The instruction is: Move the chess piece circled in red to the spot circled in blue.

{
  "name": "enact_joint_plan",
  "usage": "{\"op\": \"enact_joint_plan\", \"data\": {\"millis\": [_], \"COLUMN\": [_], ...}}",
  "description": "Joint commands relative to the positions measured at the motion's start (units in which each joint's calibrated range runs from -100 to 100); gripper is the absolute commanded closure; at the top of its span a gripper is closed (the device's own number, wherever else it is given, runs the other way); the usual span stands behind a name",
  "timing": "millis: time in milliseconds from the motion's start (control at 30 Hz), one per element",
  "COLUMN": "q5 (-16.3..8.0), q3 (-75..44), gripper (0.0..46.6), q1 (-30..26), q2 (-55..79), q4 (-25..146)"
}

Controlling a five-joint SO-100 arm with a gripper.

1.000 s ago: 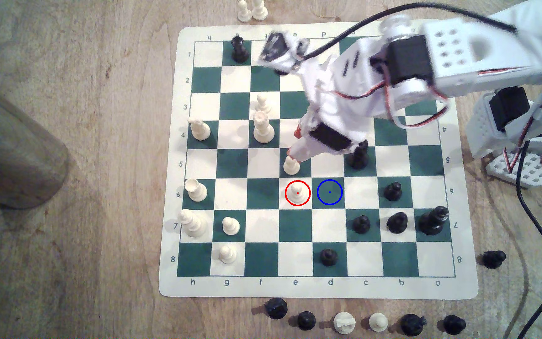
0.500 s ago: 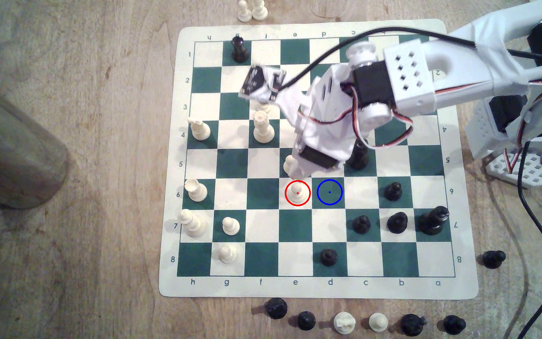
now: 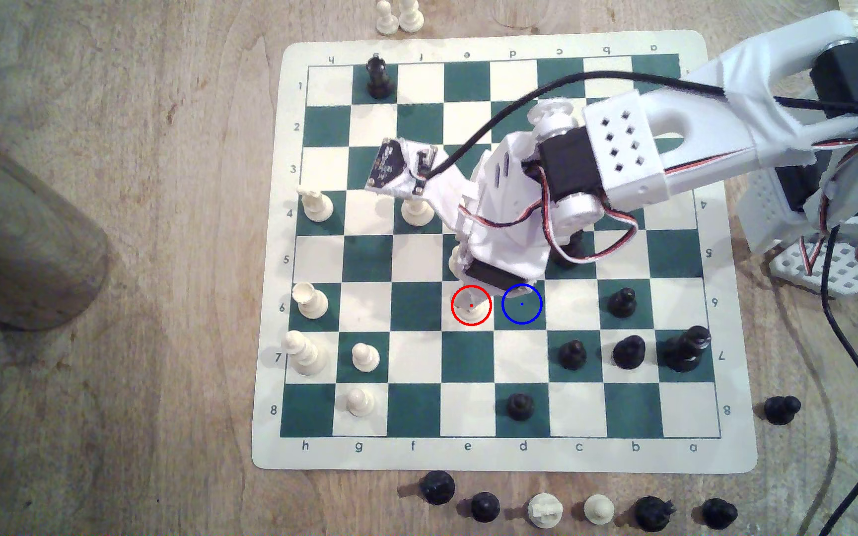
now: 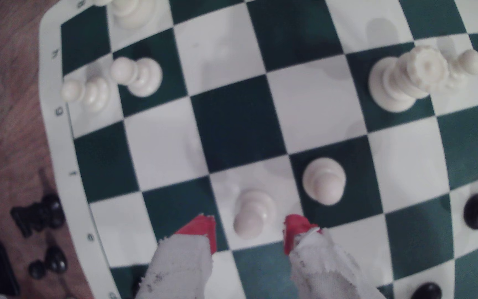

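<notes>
The chess piece circled in red, a cream pawn [image 3: 470, 308], stands on a white square in the board's middle, partly covered by my gripper [image 3: 472, 296], which hangs over it. In the wrist view the same pawn [image 4: 253, 214] sits between the two red-tipped fingers [image 4: 200, 230] of my gripper [image 4: 249, 231]. The fingers stand apart on either side of it, with gaps showing, so the gripper is open. The spot circled in blue [image 3: 522, 304] is the bare dark green square just to the exterior view's right of the pawn, with the arm's edge over its upper rim.
Another cream pawn [image 4: 324, 181] stands one square from the ringed one, half under the arm [image 3: 454, 257]. A black piece [image 3: 569, 255] hides behind the arm. Black pawns [image 3: 622, 303] stand to the exterior view's right. Captured pieces [image 3: 545, 510] lie below the board. A metal cylinder [image 3: 19, 232] stands at the left.
The arm has come down, with a small shift sideways, to the ringed pawn. The gripper now straddles that pawn. No piece has moved.
</notes>
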Motion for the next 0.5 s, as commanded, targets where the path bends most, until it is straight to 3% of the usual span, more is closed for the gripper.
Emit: {"op": "enact_joint_plan", "data": {"millis": [0,467], "q5": [0.20,0.39], "q3": [-5.23,-5.05], "gripper": [34.0,35.3], "q1": [-0.77,-1.71], "q2": [0.24,4.48], "q4": [-1.43,-3.64]}}
